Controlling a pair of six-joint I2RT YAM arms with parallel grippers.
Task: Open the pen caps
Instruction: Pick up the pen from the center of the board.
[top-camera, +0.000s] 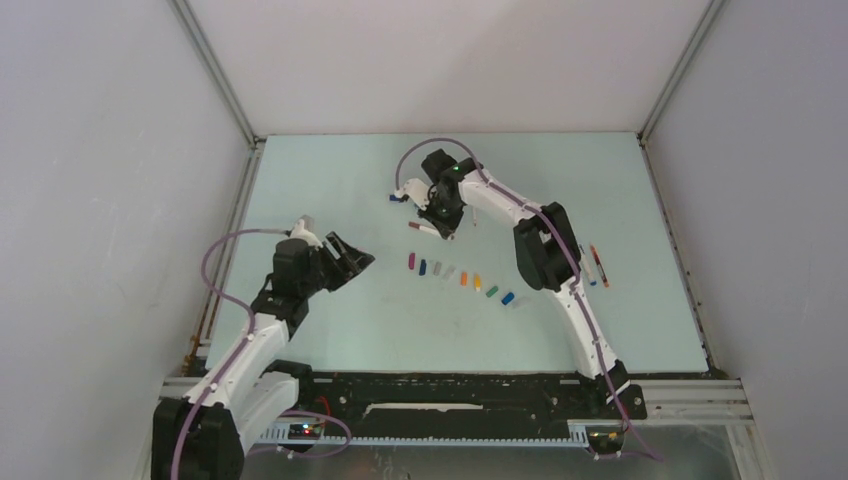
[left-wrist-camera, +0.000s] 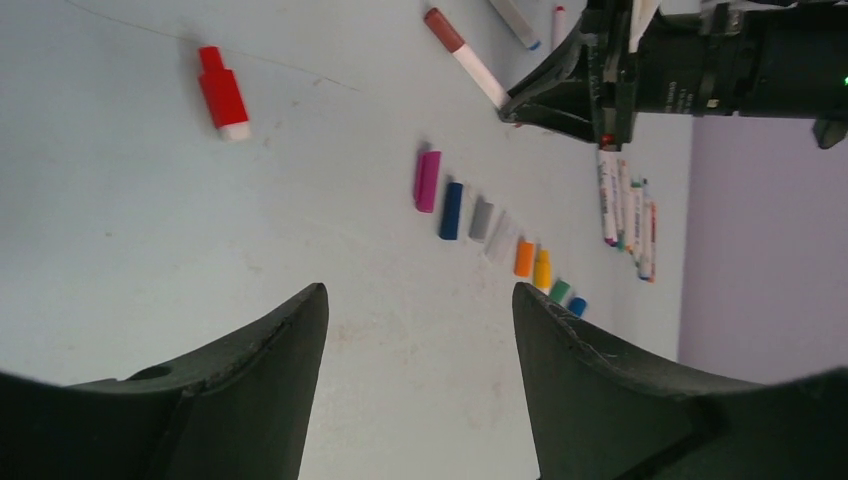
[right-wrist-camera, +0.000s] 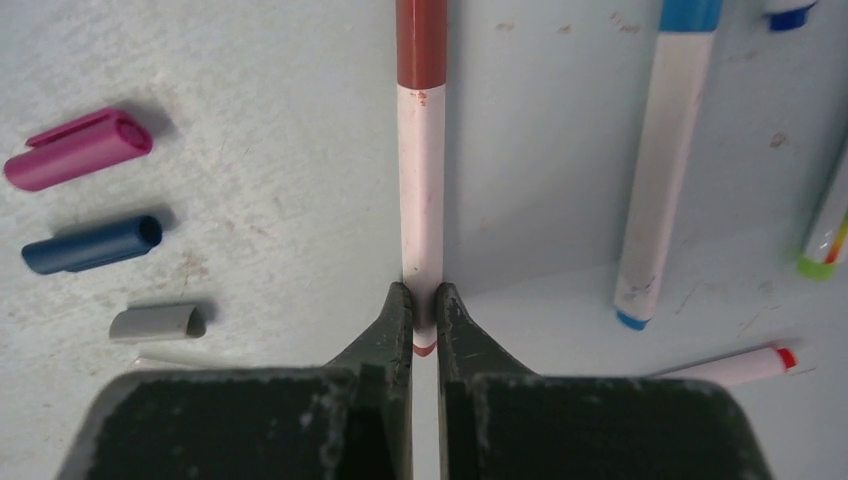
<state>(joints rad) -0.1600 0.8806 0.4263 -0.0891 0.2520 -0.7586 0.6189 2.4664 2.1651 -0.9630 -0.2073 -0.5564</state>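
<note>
Top: the right gripper (top-camera: 441, 218) pinches a pen (top-camera: 424, 229) just behind the slanting row of caps (top-camera: 465, 279). Left wrist: the left gripper (left-wrist-camera: 420, 300) gapes wide and empty, facing that row. Right wrist: the pen's axis runs straight away from the fingers, brown cap (right-wrist-camera: 421, 40) farthest.

Row of pen caps (top-camera: 465, 279) lay on table (top-camera: 330, 190), right of my left gripper (top-camera: 352, 257). Behind row, one pen (right-wrist-camera: 421, 150) lay flat, its end between jaws of my right gripper (right-wrist-camera: 424, 300). Bundle of pens (top-camera: 597, 266) lay farther right.
</note>
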